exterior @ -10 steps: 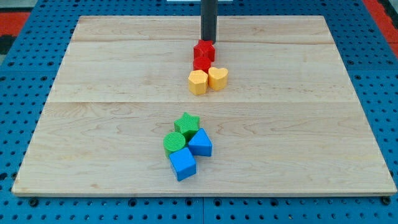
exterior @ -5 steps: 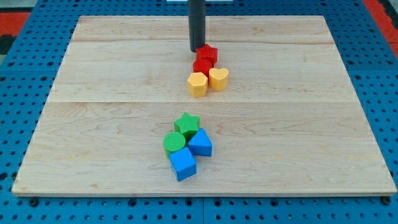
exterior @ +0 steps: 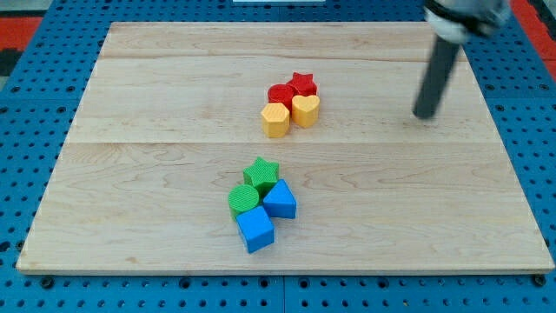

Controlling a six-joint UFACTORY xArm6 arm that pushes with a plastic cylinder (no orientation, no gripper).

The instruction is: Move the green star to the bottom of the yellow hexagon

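The green star [exterior: 261, 172] sits below the board's middle, at the top of a cluster with a green cylinder [exterior: 244, 199], a blue block [exterior: 280, 200] and a blue cube [exterior: 255, 229]. The yellow hexagon [exterior: 275, 119] lies above the middle, touching a yellow heart [exterior: 305, 109] and a red block [exterior: 280, 93]. My tip [exterior: 425, 115] is far to the right of the yellow and red blocks, touching no block.
The wooden board [exterior: 130, 174] lies on a blue pegboard [exterior: 22, 174]. The rod [exterior: 437, 74] slants up toward the view's top right.
The rod has swung from the top left of the red blocks far to the right. The red star has shifted to the right and sits beside the red block.
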